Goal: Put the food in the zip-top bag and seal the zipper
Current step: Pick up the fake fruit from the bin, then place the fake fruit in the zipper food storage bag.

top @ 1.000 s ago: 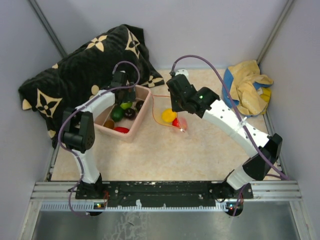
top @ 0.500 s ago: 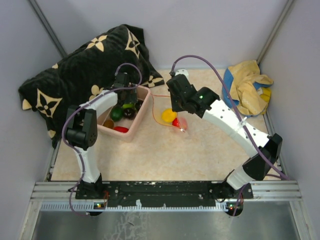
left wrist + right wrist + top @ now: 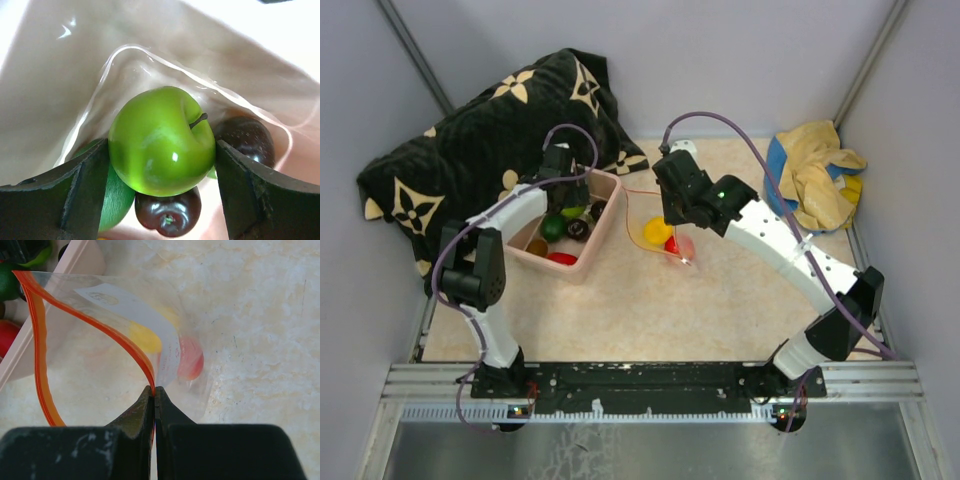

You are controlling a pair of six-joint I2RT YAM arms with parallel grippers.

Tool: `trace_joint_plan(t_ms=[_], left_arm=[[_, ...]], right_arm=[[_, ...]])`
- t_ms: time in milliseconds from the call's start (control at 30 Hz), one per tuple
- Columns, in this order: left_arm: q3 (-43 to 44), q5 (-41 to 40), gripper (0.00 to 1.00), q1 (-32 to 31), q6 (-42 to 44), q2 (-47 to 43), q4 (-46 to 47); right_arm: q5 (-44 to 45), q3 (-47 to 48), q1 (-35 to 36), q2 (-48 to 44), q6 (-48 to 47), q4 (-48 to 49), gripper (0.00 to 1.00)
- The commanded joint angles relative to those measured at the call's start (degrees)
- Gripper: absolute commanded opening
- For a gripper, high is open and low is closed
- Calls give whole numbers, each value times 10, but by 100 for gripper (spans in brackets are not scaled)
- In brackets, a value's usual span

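Two black fingers [image 3: 85,190] of the left gripper [image 3: 161,152] spread wide, one on each flank of the green apple [image 3: 160,145], pads right at its skin; hard to tell whether squeezing yet or merely touching. Apple square between them, stem up and to the right, perched on a second green piece [image 3: 116,200] and two dark plums [image 3: 247,140] in a corner of the pink tub [image 3: 45,75]. Best done by closing slowly on the widest part of that glossy round body, with the pads level with its middle so as not to squirt it out, then lifting straight up, clear of the tub wall, before swinging across. Probably wise not to nudge the plums underneath.

Over at the right gripper [image 3: 154,390], jaws clenched tight on the zipper [image 3: 39,345], pinching the orange strip at the near lip and holding the zip-top bag [image 3: 100,370] with its mouth gaping toward the tub. Already inside: a yellow piece [image 3: 145,337] and a red one [image 3: 192,362]. From above, bag just beside the tub's right side on the table [image 3: 650,310], so only a short carry from left jaws to open mouth. Roughly midway, at a guess: more food [image 3: 563,259] in the tub, sealing not yet begun
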Motion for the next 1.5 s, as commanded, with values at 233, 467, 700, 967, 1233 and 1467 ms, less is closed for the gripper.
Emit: trace_joint_plan(t_ms=[233,467,700,967,1233,1467], left_arm=[[-47,41,51,7,-7,-146,16],[-84,114,51,7,11,-245,23],[-118,239,50,5,31,-343,53],[-155,337,50,-37,12,-421,102],[-190,339,50,-156,43,-462,182],[-201,358,51,-190,27,-438,242]], right_arm=[[9,5,-3,-17,-11,13,0],[-1,10,-3,-8,-15,19,0],[-1,16,-3,-2,-11,22,0],[-4,18,-2,1,-3,20,0],[-14,21,-3,1,8,21,0],[-21,22,-3,-10,14,19,0]])
